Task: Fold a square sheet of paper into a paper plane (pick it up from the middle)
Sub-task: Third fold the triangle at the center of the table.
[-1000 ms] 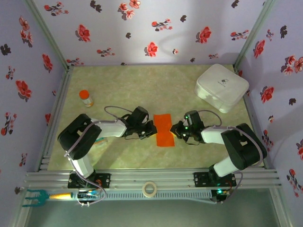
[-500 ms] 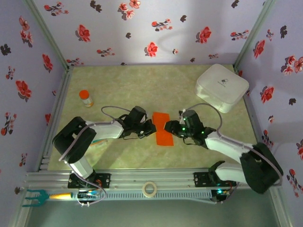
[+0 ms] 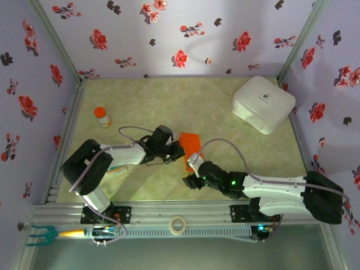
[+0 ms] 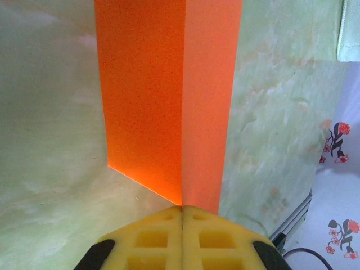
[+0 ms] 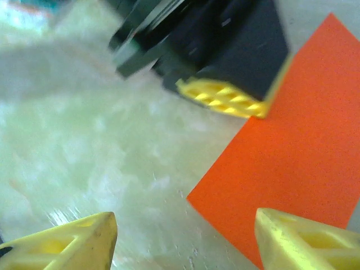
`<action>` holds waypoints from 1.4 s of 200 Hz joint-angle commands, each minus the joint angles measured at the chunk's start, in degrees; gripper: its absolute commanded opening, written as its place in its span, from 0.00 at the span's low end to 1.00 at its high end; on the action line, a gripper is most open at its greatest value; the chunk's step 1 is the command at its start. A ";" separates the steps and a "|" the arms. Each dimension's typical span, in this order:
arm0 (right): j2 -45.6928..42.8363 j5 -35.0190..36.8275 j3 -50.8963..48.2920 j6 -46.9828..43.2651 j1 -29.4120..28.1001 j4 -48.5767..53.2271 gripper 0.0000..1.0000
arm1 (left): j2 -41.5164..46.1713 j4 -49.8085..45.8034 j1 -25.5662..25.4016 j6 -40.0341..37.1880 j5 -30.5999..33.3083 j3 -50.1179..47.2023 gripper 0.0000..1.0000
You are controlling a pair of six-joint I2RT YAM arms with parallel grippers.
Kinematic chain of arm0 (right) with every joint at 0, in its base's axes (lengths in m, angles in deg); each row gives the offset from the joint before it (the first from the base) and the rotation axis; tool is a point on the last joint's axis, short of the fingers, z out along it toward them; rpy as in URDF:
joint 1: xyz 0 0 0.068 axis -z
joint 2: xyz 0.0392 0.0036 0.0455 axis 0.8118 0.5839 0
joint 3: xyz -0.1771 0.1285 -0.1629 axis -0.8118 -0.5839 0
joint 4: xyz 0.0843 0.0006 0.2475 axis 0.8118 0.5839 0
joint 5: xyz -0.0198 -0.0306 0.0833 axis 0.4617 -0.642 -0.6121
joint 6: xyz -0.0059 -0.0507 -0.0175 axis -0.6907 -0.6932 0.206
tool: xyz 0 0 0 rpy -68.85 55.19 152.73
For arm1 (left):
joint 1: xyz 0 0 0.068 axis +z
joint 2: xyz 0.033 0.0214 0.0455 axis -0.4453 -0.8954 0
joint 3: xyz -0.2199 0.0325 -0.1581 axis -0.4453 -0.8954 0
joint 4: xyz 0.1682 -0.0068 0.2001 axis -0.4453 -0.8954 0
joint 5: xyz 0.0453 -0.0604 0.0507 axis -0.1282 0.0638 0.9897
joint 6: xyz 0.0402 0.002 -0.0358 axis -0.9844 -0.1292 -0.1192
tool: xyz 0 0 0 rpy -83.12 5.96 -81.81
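Right arm has swung away from the paper's right edge to the near side of the bench [image 3: 146, 101], and its tool [image 3: 187, 181] has spread from almost closed to wide apart. In the right wrist view the right tool [image 5: 184, 216] grips nothing; bare bench and a corner of the paper [image 5: 298, 140] lie between its fingers [image 5: 62, 242]. The left tool [image 3: 179, 153] has hardly shifted and is clamped on the paper [image 3: 191, 142] at mid-bench. Seen from the left wrist, the left tool [image 4: 183, 236] is closed tight on the paper [image 4: 169, 101], whose centre crease runs straight into it. The case [image 3: 263, 104] sits far right, the bottle [image 3: 101, 116] far left.
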 commanded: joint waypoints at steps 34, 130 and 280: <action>10.94 21.65 4.11 -12.98 -5.97 -4.14 0.69 | 1.60 -1.48 0.35 1.13 0.14 -0.56 0.00; 14.82 24.35 4.84 -14.92 -6.30 -3.78 0.69 | 2.23 1.06 0.58 2.47 0.08 -2.43 0.00; 15.34 22.28 4.11 -14.30 -6.28 -6.28 0.40 | 1.53 1.33 0.76 2.20 -0.34 -2.31 0.00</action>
